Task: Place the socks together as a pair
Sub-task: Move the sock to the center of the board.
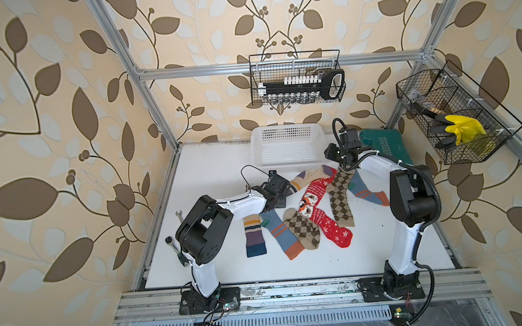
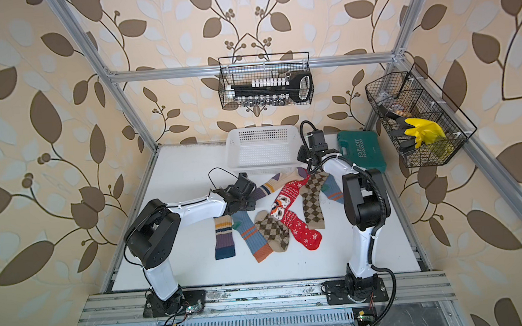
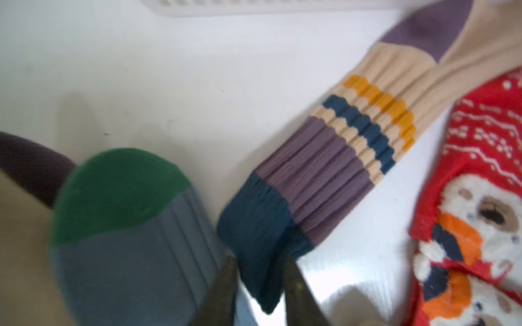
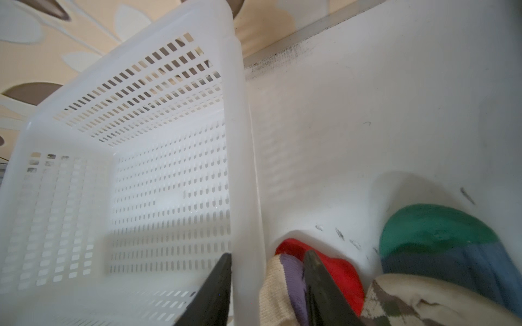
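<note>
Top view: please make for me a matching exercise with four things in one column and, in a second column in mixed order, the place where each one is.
Things
1. white basket
2. green case
3. yellow glove
4. socket set

Places
A. in the side wire basket
B. on the table, behind the right arm
C. in the back wire basket
D. on the table by the back wall, beyond the socks

Pairs: 1-D, 2-B, 3-A, 4-C
</note>
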